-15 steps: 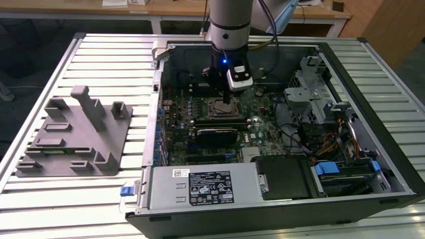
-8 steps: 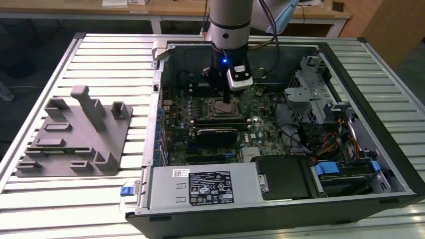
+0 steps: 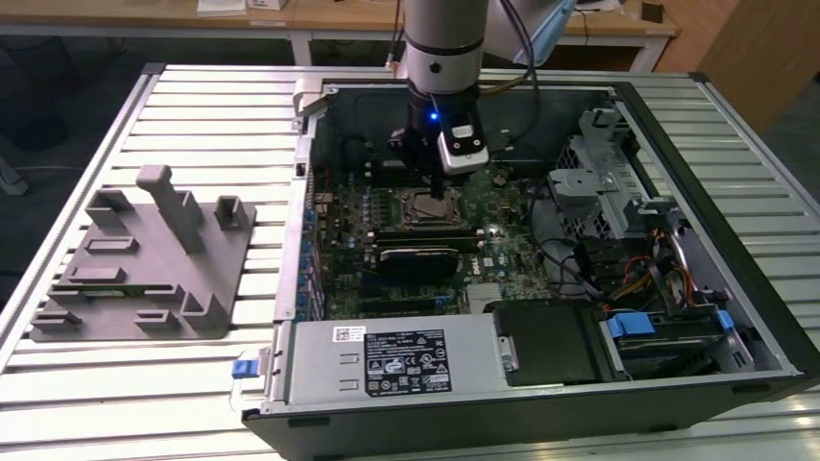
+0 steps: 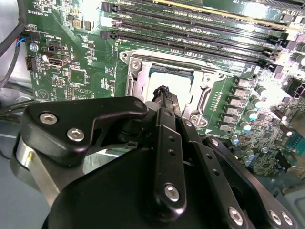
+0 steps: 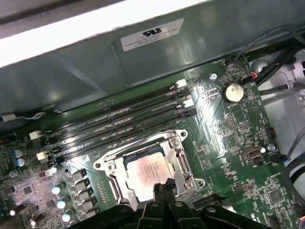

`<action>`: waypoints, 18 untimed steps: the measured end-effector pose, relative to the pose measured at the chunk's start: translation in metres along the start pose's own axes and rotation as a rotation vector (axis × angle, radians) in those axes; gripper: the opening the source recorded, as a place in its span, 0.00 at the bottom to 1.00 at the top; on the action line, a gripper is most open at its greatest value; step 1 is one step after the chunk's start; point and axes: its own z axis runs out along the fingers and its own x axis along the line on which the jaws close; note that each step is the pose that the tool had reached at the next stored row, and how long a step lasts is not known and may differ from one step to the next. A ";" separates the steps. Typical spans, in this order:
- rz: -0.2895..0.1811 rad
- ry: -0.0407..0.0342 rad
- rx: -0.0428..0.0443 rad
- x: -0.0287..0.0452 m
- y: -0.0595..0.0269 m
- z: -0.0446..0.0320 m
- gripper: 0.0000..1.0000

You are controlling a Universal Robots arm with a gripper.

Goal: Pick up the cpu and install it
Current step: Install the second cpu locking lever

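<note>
cpu (image 5: 147, 169) in motherboard socket (image 5: 177, 143)

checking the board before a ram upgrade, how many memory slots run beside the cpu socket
4 memory slots, long, black and parallel, side by side between the cpu socket and the case wall in the first wrist view. The cpu lies in the socket.

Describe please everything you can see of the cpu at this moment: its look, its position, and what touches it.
The cpu is a small flat square chip with a pale, shiny metal top that carries faint print. It lies flat inside the square metal-framed socket on the green motherboard, beside the row of long black memory slots. In both wrist views the claw hangs directly over it, its black fingertips at the chip's top near one edge. Whether they press on it cannot be told. The claw hides part of the chip in the second wrist view.
</note>
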 end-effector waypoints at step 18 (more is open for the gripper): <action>-0.001 -0.0001 -0.0005 -0.0020 -0.0040 -0.0061 0.11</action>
